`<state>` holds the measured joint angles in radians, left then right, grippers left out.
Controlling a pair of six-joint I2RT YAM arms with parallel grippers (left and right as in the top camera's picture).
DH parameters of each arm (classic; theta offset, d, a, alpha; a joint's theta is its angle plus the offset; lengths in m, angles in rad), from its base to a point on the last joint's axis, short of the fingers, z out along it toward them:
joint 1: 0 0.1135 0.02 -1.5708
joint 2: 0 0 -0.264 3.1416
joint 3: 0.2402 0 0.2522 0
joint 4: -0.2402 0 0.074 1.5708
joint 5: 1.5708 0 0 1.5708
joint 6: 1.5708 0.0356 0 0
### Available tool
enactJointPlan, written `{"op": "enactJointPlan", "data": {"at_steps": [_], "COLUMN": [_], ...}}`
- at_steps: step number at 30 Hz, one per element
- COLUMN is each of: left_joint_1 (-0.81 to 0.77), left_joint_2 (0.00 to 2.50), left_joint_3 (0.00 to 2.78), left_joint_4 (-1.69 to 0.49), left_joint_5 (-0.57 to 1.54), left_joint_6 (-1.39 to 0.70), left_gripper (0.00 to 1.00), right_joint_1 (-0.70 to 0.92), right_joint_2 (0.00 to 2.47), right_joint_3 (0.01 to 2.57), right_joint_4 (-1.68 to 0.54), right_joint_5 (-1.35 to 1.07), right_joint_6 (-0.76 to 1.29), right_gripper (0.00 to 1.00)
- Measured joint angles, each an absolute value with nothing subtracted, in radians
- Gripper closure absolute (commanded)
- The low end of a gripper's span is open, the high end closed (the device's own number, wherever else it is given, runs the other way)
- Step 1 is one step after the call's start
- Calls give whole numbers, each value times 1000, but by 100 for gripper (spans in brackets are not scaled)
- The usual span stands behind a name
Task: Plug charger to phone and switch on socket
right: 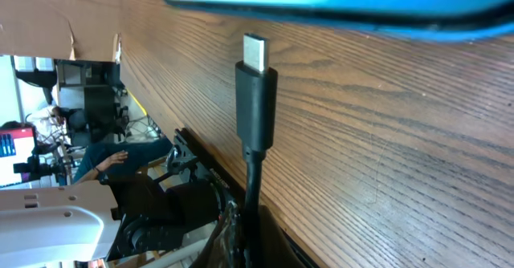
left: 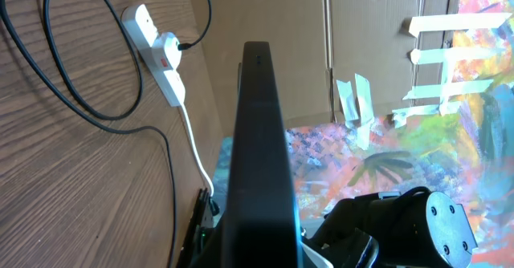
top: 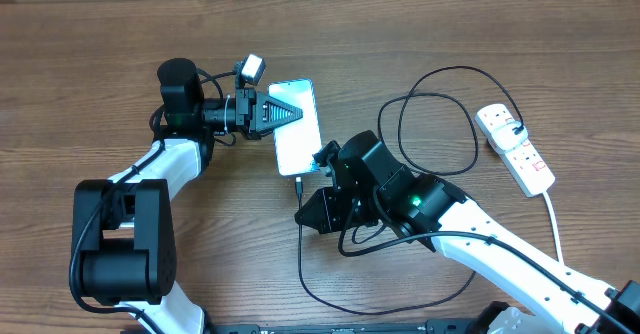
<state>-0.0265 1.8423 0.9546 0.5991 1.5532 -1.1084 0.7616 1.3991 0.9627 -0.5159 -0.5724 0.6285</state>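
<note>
Charger (top: 437,116) connector tip (right: 256,87) is pointing at the bottom edge of phone (top: 298,126). Its metal end is sitting just short of that edge w/ a thin gap showing in right wrist view, so it's not plugged in yet. Right gripper (top: 305,200) is pinching the cable just behind the connector, fingers narrow around it, though they're dark & hard to make out in the wrist view.

Phone is held up above the middle of table (top: 100,34), light screen facing the overhead cam. Left gripper (top: 287,112) is clamping it from the phone's left side, black triangular fingers (top: 283,105) closed across its upper half. In left wrist view the phone is showing edge-on as a dark bar straight ahead. It's lifted well off the wood.

Rest of the cable is trailing from the connector in a big loop toward the table front, then coiling in another loop just left of socket (top: 515,147). Socket is sitting well apart at far right, angled, w/ black plug (left: 181,47) in it & white cord (top: 553,219) running off toward the front edge.
</note>
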Motion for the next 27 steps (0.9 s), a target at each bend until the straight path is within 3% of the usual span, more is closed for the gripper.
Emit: {"op": "enactJointPlan", "data": {"at_steps": [27], "left_joint_1": [-26], "left_joint_2": [1842], "left_joint_3": [955], "left_joint_4": [600], "left_joint_5": [1553], "left_joint_6": [-1093], "left_gripper": [96], "right_joint_1": [734], "right_joint_2": [1399], "right_joint_3": [963], "right_joint_4": [-522], "right_joint_5": [-614], "right_joint_6": [622], "right_gripper": [96]}}
